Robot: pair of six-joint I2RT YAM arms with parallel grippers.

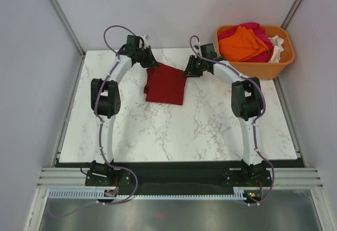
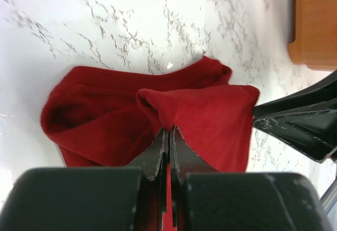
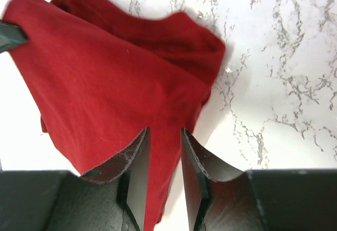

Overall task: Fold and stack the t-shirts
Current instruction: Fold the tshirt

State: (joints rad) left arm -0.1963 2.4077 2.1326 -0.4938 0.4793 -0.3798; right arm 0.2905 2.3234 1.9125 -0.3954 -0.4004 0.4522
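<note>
A dark red t-shirt [image 1: 165, 85] lies folded small on the marble table [image 1: 174, 131], towards the back centre. My left gripper [image 1: 151, 64] is at its back left corner. In the left wrist view that gripper [image 2: 169, 132] is shut on a raised fold of the red cloth [image 2: 210, 112]. At the shirt's back right corner is my right gripper [image 1: 188, 73]. Its fingers [image 3: 164, 131] stand apart over the red cloth [image 3: 105, 83], which runs through the gap without being pinched. More t-shirts sit in the tub: orange [image 1: 242, 44], magenta [image 1: 254, 28] and white [image 1: 279, 44].
An orange plastic tub [image 1: 253, 69] stands at the table's back right corner, close behind the right arm. It also shows in the left wrist view as the orange tub [image 2: 316, 26]. Grey walls close in both sides.
</note>
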